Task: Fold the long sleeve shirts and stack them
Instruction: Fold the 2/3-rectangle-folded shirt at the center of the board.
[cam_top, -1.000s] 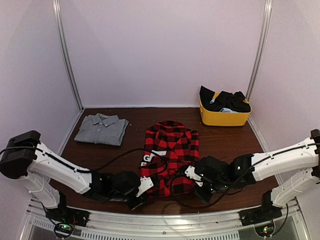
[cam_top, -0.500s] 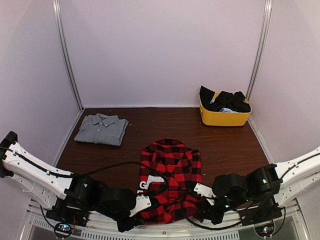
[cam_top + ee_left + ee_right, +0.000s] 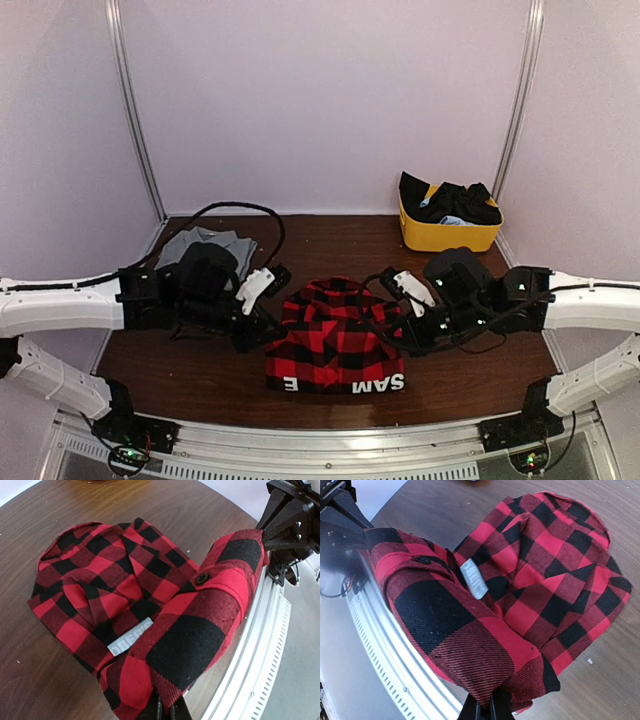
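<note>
The red-and-black check flannel shirt (image 3: 335, 340) lies folded at the table's front middle, its near edge lifted and doubled back. My left gripper (image 3: 262, 325) is shut on its left side; the left wrist view shows the cloth (image 3: 150, 605) pinched between the fingertips (image 3: 161, 711). My right gripper (image 3: 408, 330) is shut on its right side; the right wrist view shows the fabric (image 3: 520, 580) clamped in the fingertips (image 3: 487, 707). A white label (image 3: 130, 636) shows among the folds. The grey collared shirt (image 3: 215, 243) lies folded at the back left, mostly hidden behind my left arm.
A yellow plastic bin (image 3: 448, 235) holding dark clothes stands at the back right. The metal rail (image 3: 330, 450) runs along the table's near edge. Pale walls enclose the table on three sides.
Both grippers have carried the shirt's near edge up and away from the front rail, folding it back over itself. White lettering now shows on the shirt's front fold.
</note>
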